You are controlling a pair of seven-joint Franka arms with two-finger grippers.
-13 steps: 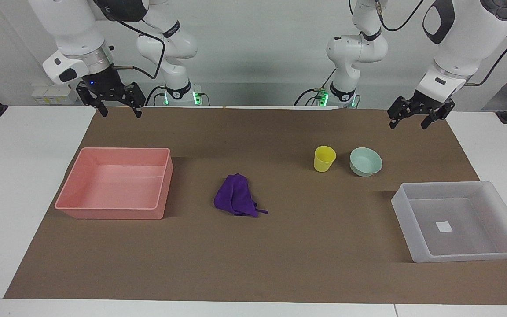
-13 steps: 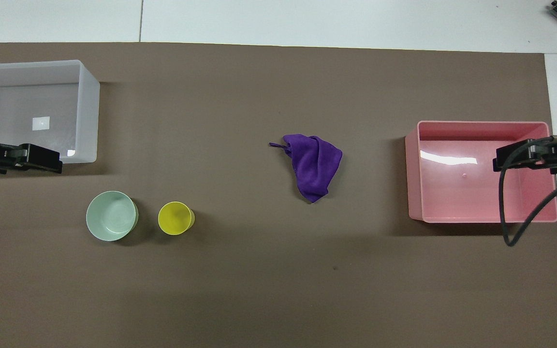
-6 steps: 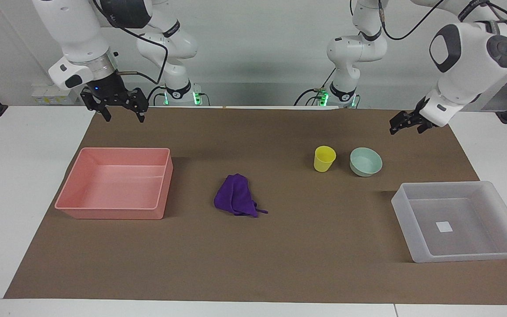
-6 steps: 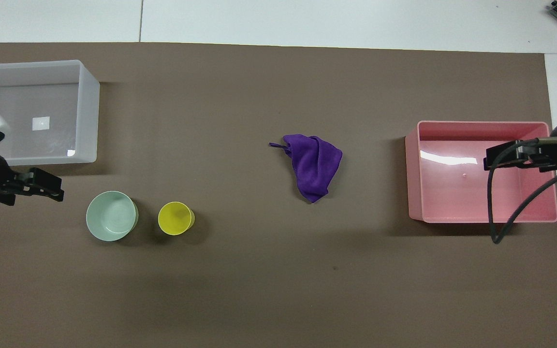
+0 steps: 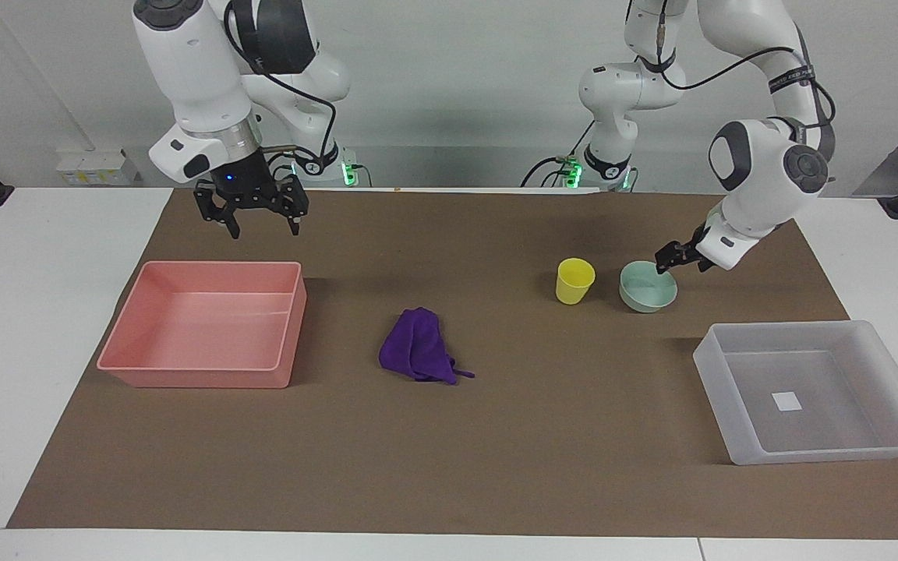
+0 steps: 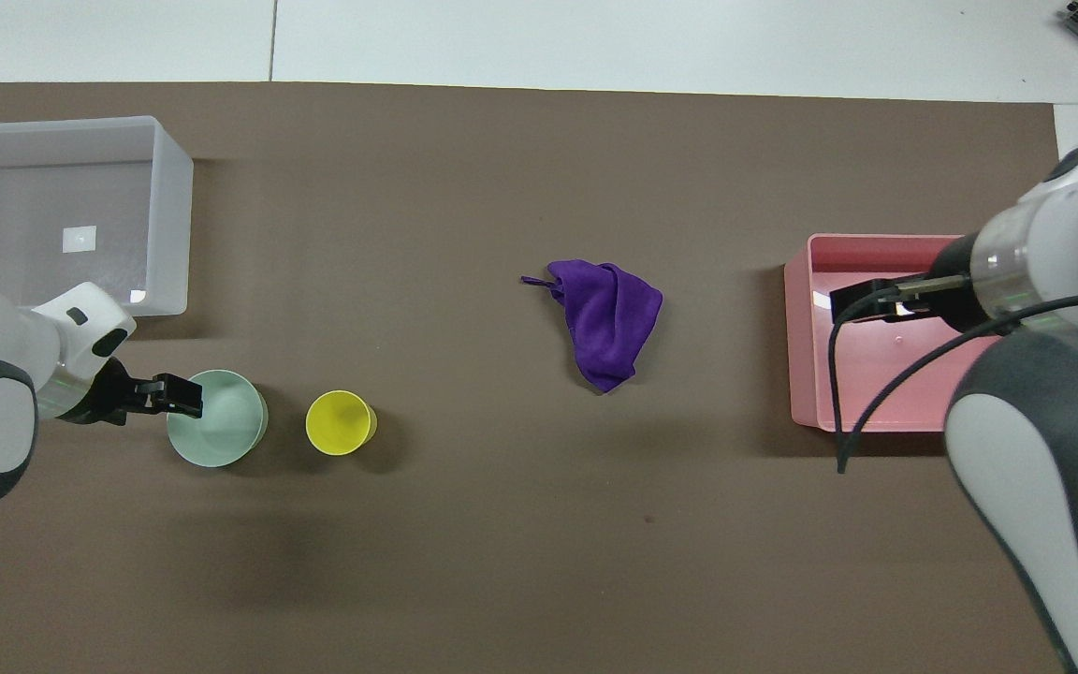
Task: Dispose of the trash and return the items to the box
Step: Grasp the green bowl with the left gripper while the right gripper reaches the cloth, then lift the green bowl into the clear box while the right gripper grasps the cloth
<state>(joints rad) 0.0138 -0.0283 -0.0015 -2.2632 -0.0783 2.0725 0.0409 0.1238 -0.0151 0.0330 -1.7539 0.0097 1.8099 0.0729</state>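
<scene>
Left pincer (image 5: pixel 666 262), fingers unreadable, at my bowl (image 5: pixel 648 287): rigid, light, slick; I'd pinch its rim.

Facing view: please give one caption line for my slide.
Left hand at the mint bowl's rim beside the yellow cup; right hand above the mat near the pink bin; purple cloth mid-table.
</scene>
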